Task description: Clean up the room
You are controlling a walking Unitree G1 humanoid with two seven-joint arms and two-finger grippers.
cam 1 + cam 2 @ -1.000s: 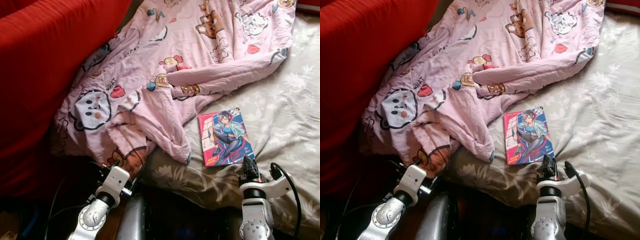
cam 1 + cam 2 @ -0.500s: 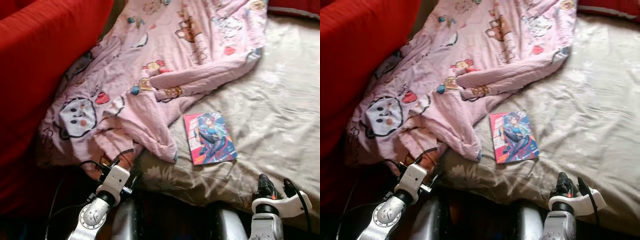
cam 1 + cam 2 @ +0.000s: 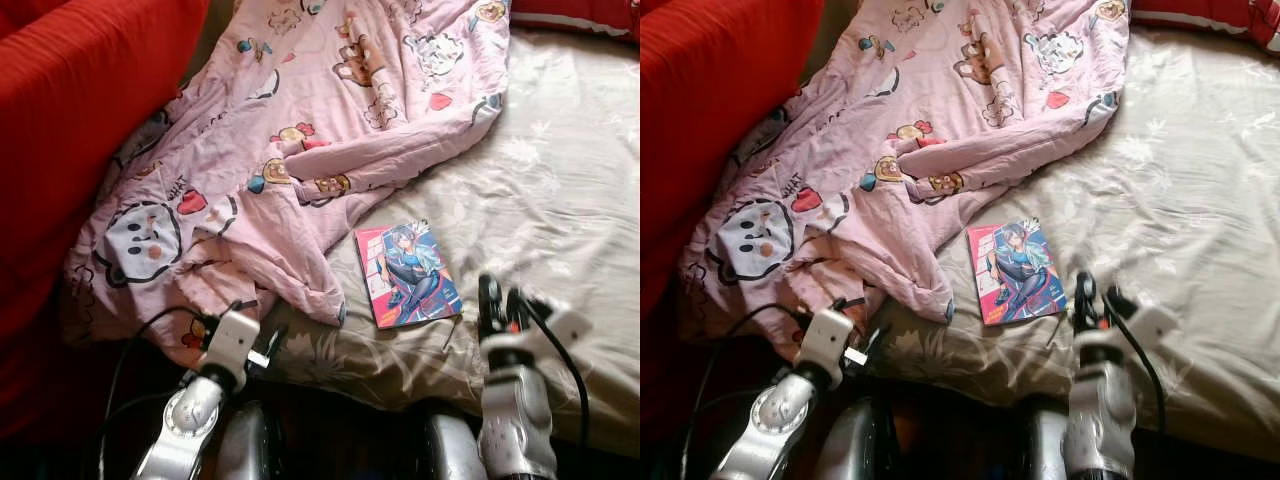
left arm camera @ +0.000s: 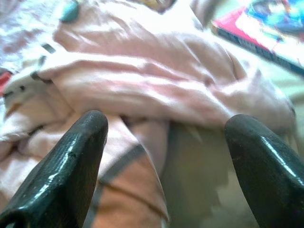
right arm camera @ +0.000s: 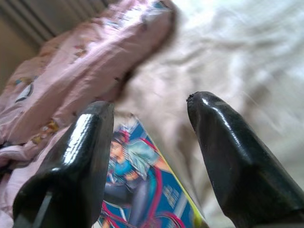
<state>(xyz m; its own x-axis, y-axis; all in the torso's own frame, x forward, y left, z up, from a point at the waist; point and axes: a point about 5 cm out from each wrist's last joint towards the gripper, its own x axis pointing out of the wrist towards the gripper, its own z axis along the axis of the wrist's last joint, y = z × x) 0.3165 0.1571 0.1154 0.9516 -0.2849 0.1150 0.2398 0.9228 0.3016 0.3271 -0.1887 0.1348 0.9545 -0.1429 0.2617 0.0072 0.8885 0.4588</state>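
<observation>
The right gripper (image 3: 500, 300) hangs over the near edge of the bed (image 3: 570, 190). Its 2 black fingers (image 5: 71, 156) are apart and hold nothing. Just ahead of it and a bit to its left lies a comic book (image 3: 406, 274), flat on the grey flowered sheet, cover up. The book does not touch the fingers. Its long side runs from the gripper's side away toward the far end of the bed, leaning a little to the left, and the pink spine edge is on the left.

The left gripper (image 4: 166, 156) is low at the bed's near edge, left of the right gripper. Its 2 fingers are wide apart, with nothing between them. Right in front of it is a bunched fold of the pink blanket (image 3: 300, 130) with cartoon animals. The blanket spreads far back across the bed, and one corner ends just left of the book. Left of the left gripper stands a red couch (image 3: 70, 130).
</observation>
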